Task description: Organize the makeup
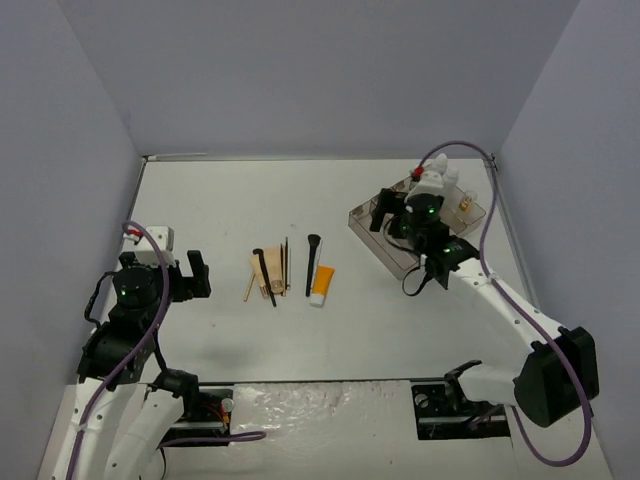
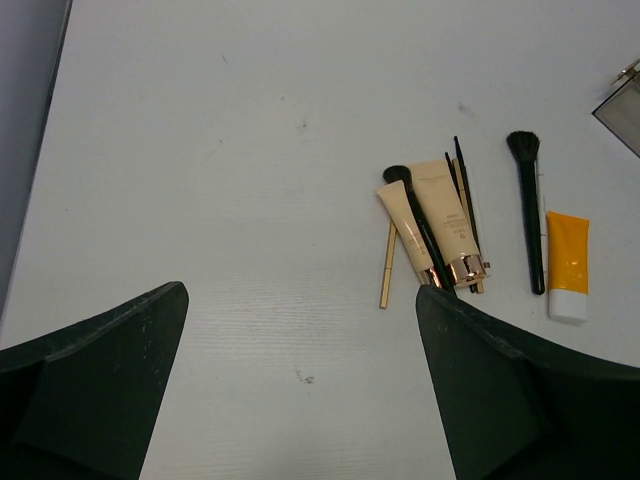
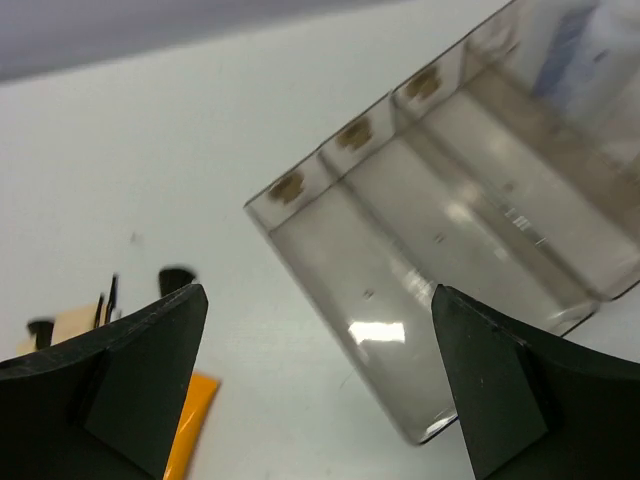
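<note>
While the right gripper (image 3: 318, 390) hangs over the tray (image 1: 362, 222) at two o'clock, jaws spread and empty, the makeup (image 1: 268, 276) lies at the centre of the counter (image 1: 200, 200), so fetching looks next: the left gripper (image 2: 300, 400), jaws also released, must reach toward its three o'clock for a piece.

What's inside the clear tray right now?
In the right wrist view, the long slots of the tray look bare. From the top, white bottles and an amber vial stand at its far end. The right arm covers the middle, so anything there stays unseen.
</note>
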Controlling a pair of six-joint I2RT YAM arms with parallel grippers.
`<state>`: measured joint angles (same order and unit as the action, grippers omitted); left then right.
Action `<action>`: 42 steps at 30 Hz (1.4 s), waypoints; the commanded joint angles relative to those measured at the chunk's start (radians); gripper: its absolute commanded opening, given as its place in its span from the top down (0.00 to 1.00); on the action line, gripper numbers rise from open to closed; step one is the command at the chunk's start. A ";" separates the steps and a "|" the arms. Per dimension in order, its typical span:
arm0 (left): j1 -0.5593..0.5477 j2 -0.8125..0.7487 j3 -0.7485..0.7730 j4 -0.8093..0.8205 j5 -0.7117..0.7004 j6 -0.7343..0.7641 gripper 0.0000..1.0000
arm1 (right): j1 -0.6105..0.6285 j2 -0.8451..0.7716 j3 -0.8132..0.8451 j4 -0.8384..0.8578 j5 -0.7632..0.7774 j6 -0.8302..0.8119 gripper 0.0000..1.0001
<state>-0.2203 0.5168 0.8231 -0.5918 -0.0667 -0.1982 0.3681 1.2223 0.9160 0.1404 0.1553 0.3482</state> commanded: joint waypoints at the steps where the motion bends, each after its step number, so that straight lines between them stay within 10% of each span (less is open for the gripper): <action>1: 0.008 0.140 0.106 0.082 0.016 -0.048 0.03 | 0.270 0.102 -0.007 -0.030 0.162 0.148 0.08; 16: 0.042 0.501 0.268 0.227 0.096 -0.059 0.03 | 0.561 0.519 0.141 -0.026 0.321 0.346 0.15; 42: 0.150 0.480 0.208 0.233 0.220 -0.099 0.03 | 0.559 0.505 -0.002 -0.062 0.345 0.349 0.26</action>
<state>-0.0772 1.0223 1.0029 -0.4281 0.1365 -0.2928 0.9245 1.7980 0.9463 0.0957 0.4501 0.6798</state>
